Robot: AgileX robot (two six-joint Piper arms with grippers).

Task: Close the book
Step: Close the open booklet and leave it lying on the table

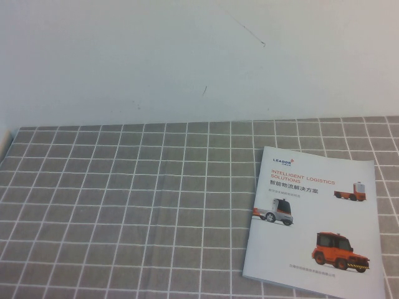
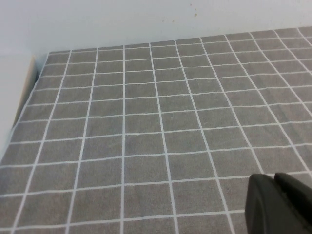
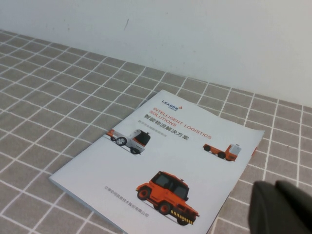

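Nearest the lens in each wrist view: that arm's own dark claw. On the left gripper (image 2: 274,176), fingers (image 2: 261,204) pressed side by side with only a thin seam between, holding nothing, raised over bare grey checked cloth (image 2: 146,126). On the right gripper (image 3: 275,184), same closed-up, empty state; raised beside one long edge of the book (image 3: 161,161), clear of its cover.

Book position: closed, front cover up, flat on the cloth at the right, near side of the table. Cover printed with orange vehicles and a title block. Slightly rotated against the grid lines; nearest edge cut off by the high view's lower border.

Open room: bare cloth across the left and centre of the table, out to the left table edge (image 2: 30,83) and back to the white wall (image 1: 187,56). Far cloth edge straight along the foot of the wall.
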